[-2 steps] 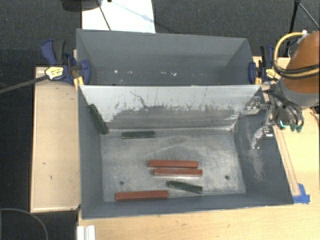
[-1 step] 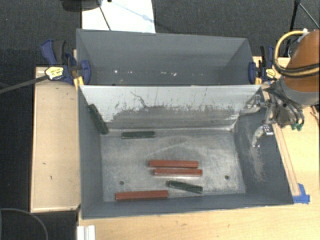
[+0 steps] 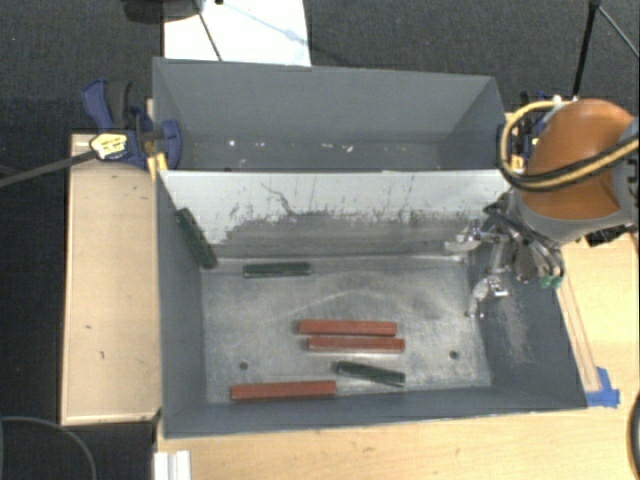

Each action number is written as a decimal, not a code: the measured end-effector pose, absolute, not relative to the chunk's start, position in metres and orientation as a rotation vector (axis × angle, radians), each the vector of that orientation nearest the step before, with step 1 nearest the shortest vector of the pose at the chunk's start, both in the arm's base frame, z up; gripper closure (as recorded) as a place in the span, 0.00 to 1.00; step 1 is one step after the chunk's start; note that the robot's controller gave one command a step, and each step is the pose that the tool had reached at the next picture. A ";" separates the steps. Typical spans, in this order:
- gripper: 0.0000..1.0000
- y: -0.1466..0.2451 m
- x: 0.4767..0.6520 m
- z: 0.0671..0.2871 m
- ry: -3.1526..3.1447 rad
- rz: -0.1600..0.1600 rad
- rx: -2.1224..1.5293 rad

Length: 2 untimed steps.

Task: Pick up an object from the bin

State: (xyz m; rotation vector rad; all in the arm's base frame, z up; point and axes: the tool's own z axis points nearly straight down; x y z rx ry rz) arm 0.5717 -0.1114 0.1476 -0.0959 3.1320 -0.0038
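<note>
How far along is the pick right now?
Done: nothing lifted yet; the red-brown bars and dark green sticks lie on the bin floor. In hand: the end effector sits at the bin's right side, apart from them. Left: reach one, grasp, lift.

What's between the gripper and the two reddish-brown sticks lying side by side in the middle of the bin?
Nothing: in the camera view, only bare bin floor separates the gripper from the two reddish-brown sticks.
</note>
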 end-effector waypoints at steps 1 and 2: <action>0.00 -0.105 0.521 0.091 3.135 0.001 -0.114; 0.00 -0.067 0.524 0.075 3.135 -0.005 -0.159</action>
